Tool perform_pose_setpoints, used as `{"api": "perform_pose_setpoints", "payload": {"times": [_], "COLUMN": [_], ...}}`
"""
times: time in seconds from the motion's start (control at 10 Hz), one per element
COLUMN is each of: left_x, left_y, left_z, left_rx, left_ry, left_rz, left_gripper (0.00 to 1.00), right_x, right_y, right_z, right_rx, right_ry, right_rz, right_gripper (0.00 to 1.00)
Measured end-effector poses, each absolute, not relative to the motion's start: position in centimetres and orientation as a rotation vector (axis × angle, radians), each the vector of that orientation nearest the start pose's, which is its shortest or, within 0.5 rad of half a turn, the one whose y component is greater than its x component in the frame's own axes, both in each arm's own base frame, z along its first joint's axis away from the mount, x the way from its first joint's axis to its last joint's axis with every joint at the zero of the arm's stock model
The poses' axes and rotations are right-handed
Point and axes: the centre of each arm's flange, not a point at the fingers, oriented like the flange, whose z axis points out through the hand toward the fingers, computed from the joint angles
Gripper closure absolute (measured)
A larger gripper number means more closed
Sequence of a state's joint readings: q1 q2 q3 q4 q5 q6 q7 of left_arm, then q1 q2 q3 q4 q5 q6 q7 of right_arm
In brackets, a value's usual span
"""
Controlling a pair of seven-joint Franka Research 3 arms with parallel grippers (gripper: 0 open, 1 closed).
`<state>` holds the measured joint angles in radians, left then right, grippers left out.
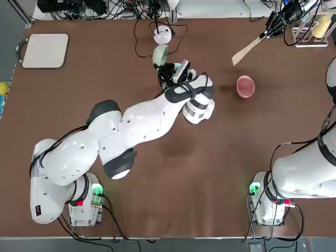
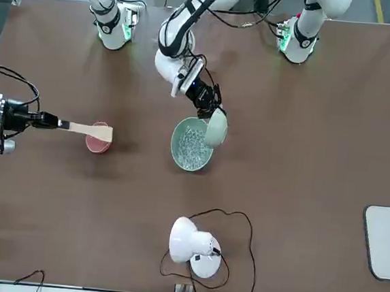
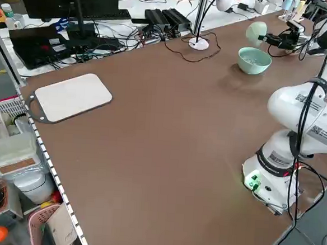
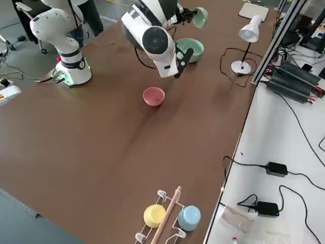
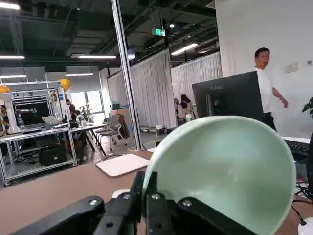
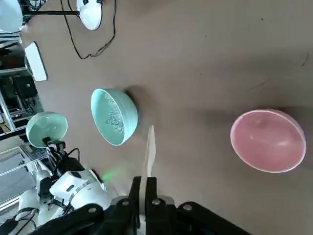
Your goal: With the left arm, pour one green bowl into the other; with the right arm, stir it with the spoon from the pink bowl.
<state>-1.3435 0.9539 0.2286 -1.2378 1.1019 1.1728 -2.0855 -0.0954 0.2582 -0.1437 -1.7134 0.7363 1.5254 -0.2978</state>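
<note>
The left gripper (image 2: 209, 106) is clamped on the rim of the small green bowl (image 2: 216, 129), tipped on edge over the left rim of the large green bowl (image 2: 192, 143), which holds whitish bits. The right gripper (image 2: 43, 120) pinches the wooden spoon (image 2: 87, 130), paddle over the pink bowl (image 2: 98, 139); its long axis points straight toward the large bowl, well apart on the robot's left
</note>
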Motion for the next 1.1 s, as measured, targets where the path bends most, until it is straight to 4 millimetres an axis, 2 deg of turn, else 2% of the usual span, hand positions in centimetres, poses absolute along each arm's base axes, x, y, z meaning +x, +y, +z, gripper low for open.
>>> {"api": "perform_pose_setpoints", "payload": {"times": [0.1,0.2,0.5,0.6,0.7,0.8,0.9,1.0,1.1], "left_x": [36.1,37.1,44.7,46.9,48.9,51.1,53.6,55.6,56.9], "left_y": [-57.3,-56.3,-51.2,-49.1,-46.7,-43.4,-39.8,-36.4,-33.3], "left_z": [26.6,27.7,31.2,33.8,37.2,40.6,42.9,44.1,44.3], "left_rx": [-1.674,-1.725,-1.886,-1.957,-2.044,-2.135,-2.196,-2.236,-2.27], "left_ry": [-0.767,-0.845,-1.062,-1.112,-1.121,-1.119,-1.139,-1.17,-1.194], "left_rz": [-1.524,-1.412,-1.061,-0.895,-0.719,-0.543,-0.428,-0.378,-0.351], "left_gripper": [0.96,0.96,0.96,0.96,0.96,0.96,0.96,0.96,0.96], "right_x": [59.4,59.5,59.6,59.8,59.7,59.5,58.8,57.7,56.6], "right_y": [-4.8,-3.6,1.0,3.4,7.1,11.6,16.5,21.2,25.2], "right_z": [44.0,44.6,45.8,46.4,47.1,47.8,48.2,48.4,48.6], "right_rx": [-2.36,-2.372,-2.425,-2.459,-2.505,-2.547,-2.596,-2.641,-2.674], "right_ry": [0.11,0.127,0.171,0.212,0.254,0.297,0.326,0.343,0.349], "right_rz": [0.28,0.285,0.324,0.33,0.331,0.321,0.313,0.295,0.264], "right_gripper": [0.95,0.95,0.95,0.95,0.95,0.95,0.95,0.95,0.95]}}
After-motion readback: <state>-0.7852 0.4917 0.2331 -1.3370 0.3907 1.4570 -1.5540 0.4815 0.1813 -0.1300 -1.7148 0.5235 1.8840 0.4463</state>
